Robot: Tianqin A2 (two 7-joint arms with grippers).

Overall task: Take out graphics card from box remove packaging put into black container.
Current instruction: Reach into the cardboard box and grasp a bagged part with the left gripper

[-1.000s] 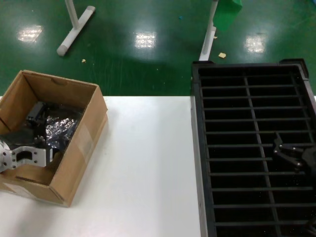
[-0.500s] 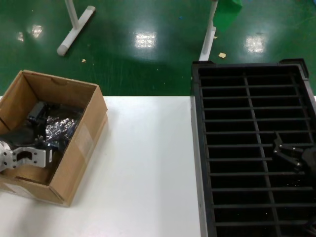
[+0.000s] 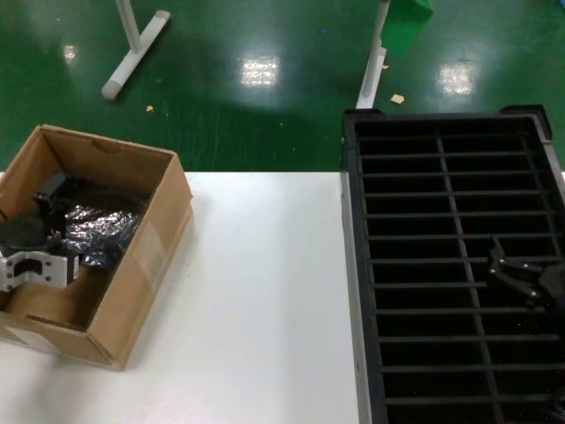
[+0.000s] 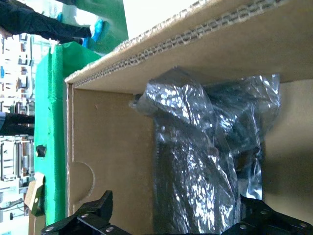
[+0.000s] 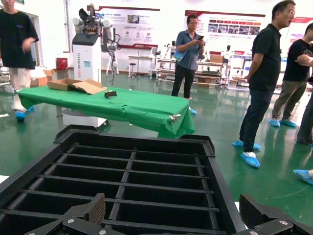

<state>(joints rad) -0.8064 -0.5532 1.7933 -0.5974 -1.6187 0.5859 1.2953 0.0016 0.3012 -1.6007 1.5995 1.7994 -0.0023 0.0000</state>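
Still bagged, the graphics card cannot itself be seen; only the packaging (image 3: 99, 231), a crinkled grey-silver anti-static bag, shows, lying on the floor of the box (image 3: 146, 256) toward its far wall. In the left wrist view the packaging (image 4: 205, 161) runs lengthwise straight out from between the two black fingertips (image 4: 90, 215) of the left hand (image 4: 171, 226), its long axis in line with the hand's reach, its far end bunched up against the corrugated wall of the box (image 4: 107, 161).

Inside the box, the left hand (image 3: 55, 240) sits at the bag's near-left edge. Its fingers stand spread on either side of the bag's near end; they do not appear to have pinched the plastic yet, though the contact itself falls below the edge of the wrist view. Judged from this, the bag lies directly ahead of the left hand, so a short push forward and a squeeze across the bag's width should take it.

Well apart from the box, across the bare white worktop (image 3: 265, 300), the black container (image 3: 353, 265) waits with its slots unfilled. Over it hovers the right hand (image 3: 516, 278), fingers open and holding nothing; its own view shows the slotted ribs of the black container (image 5: 142, 171) and both spread fingertips (image 5: 93, 210). The left arm is plainly the nearer to the box.
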